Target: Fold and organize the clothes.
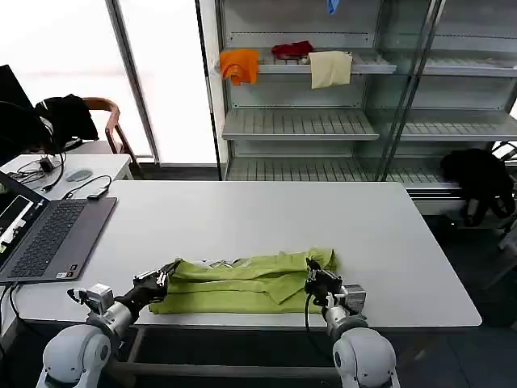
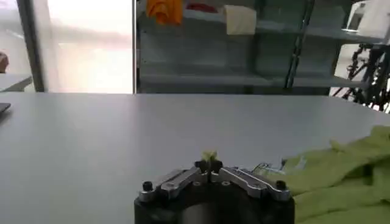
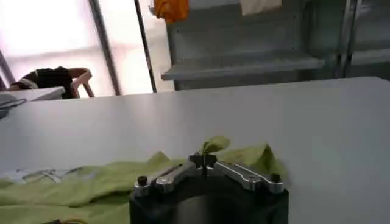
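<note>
Both pinched shut on the folded T-shirt ends, left hand and right hand at the table front edge; cloth tufts visible between fingertips in wrist views.

Two arms, each with a rounded white-grey shell at the lower joint. Silver metal wrist blocks, black cable at the right one. Left gripper and right gripper: black. Wrist views: black round base, silver finger links with black screws, small black fingertips.
</note>
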Available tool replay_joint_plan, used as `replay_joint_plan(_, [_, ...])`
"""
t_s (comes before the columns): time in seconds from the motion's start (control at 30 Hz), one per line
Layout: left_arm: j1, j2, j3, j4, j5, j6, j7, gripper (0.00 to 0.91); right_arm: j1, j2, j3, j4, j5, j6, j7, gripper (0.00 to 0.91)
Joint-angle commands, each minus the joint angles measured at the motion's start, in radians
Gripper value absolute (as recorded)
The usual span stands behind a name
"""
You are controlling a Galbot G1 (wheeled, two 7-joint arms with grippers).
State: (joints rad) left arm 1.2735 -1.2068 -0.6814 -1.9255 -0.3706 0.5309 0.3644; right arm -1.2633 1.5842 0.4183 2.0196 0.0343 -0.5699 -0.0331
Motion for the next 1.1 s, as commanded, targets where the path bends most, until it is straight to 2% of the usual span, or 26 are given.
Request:
replay_joint_plan(0.03, [0.03, -0.005, -0.002, -0.011, 0.065, -0.014, -0.007, 0.02, -0.046, 0.007, 0.003, -0.011, -0.157, 0.047, 0.022, 0.907])
replay_joint_plan(0.07, [0.028, -0.006, -0.002, -0.008, 0.075, -0.014, -0.012, 0.03, -0.05, 0.007, 0.004, -0.013, -0.167, 0.055, 0.03, 0.907])
replay_joint_plan(0.1, [0.028, -0.007, -0.002, -0.007, 0.095, -0.016, -0.018, 0.907, -0.051, 0.006, 0.005, -0.013, -0.171, 0.06, 0.034, 0.907])
replay_joint_plan(0.27, [0.027, -0.011, -0.009, -0.008, 0.1, -0.017, -0.036, 0.907, -0.063, 0.003, 0.021, -0.015, -0.245, 0.091, 0.054, 0.907])
replay_joint_plan(0.5, [0.054, -0.028, -0.016, -0.072, 0.082, -0.024, -0.141, 0.907, -0.077, -0.001, 0.039, 0.018, -0.235, 0.106, 0.069, 0.907])
replay_joint_plan(0.6, [0.097, -0.055, -0.009, -0.102, 0.059, -0.053, -0.222, 0.907, -0.079, 0.001, 0.047, 0.058, -0.138, 0.108, 0.062, 0.907])
replay_joint_plan(0.67, [0.13, -0.075, 0.005, -0.105, 0.057, -0.092, -0.269, 0.907, -0.063, -0.005, 0.053, 0.109, 0.022, 0.112, 0.065, 0.907])
replay_joint_plan(0.77, [0.156, -0.104, 0.035, -0.103, 0.04, -0.118, -0.369, 0.907, -0.025, -0.006, 0.058, 0.154, 0.117, 0.097, 0.074, 0.907])
replay_joint_plan(0.9, [0.163, -0.14, 0.072, -0.099, 0.047, -0.154, -0.496, 0.907, 0.029, -0.008, 0.054, 0.165, 0.12, 0.071, 0.094, 0.907])
replay_joint_plan(1.1, [0.144, -0.162, 0.081, -0.058, 0.062, -0.181, -0.534, 0.907, 0.039, 0.002, 0.037, 0.145, 0.116, 0.069, 0.096, 0.907])
